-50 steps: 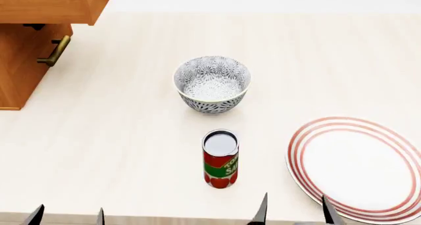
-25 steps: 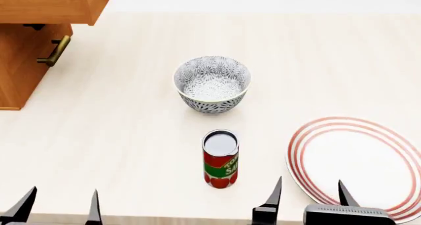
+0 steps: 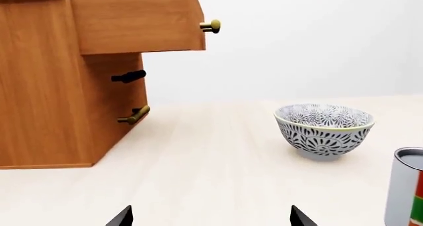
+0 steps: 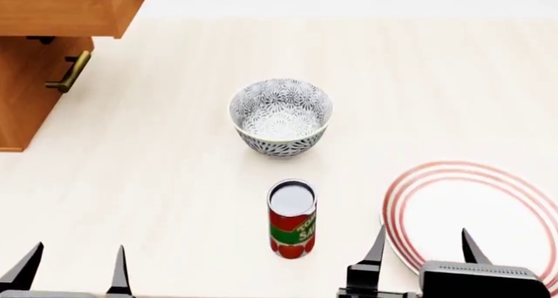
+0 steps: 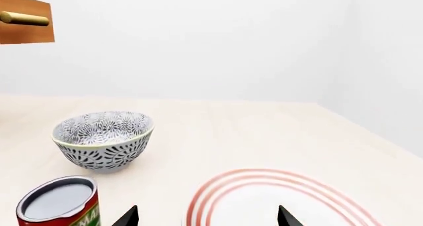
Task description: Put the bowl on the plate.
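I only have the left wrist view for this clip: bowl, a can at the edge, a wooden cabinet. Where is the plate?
Observer: The plate lies on the table's right side, in front of the right hand; the head view shows it empty.
Operator: Is the right hand holding anything?
Observer: No. It is open, its fingers spread with nothing between them.
Operator: What sits between bowl and plate?
Observer: Nothing directly. The red can stands upright nearer the robot than the bowl and left of the plate, apart from both.
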Tool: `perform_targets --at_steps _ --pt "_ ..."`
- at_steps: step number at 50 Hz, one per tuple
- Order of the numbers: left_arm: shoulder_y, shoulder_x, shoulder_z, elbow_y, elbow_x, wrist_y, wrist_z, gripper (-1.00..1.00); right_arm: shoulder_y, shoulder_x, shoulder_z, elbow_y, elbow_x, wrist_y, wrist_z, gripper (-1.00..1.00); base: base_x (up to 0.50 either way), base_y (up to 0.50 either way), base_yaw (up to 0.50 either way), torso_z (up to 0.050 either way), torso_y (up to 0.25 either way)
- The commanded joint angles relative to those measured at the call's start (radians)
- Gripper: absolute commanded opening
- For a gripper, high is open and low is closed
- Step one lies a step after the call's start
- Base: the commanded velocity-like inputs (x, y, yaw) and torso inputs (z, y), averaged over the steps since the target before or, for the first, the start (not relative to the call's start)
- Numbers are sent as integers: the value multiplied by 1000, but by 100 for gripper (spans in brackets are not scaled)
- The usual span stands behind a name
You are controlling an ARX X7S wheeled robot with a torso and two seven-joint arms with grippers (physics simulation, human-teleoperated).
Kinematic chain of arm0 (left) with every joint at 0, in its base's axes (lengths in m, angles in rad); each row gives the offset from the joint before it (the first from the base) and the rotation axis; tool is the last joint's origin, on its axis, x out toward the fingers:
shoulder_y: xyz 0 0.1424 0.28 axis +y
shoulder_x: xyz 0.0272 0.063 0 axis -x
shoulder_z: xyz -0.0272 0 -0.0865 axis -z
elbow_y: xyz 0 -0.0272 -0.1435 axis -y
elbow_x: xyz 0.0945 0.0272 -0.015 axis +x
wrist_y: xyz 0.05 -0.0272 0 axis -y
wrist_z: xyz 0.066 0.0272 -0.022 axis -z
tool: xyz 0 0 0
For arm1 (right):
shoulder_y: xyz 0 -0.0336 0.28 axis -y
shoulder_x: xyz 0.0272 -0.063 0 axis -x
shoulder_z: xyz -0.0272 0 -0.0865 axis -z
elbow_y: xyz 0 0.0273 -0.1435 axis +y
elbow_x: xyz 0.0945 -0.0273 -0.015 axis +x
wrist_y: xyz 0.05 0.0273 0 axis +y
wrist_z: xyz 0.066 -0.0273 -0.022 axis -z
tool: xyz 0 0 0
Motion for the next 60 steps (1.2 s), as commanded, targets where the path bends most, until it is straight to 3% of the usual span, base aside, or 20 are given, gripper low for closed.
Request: perform_targets --at_steps 1,60 --pt "0 -8 6 13 -11 -6 -10 100 4 13 7 -13 24 10 -5 100 70 0 0 0 0" --pt "-17 -38 37 -10 -42 0 -47 100 8 64 -2 -85 75 54 -3 100 71 0 0 0 0"
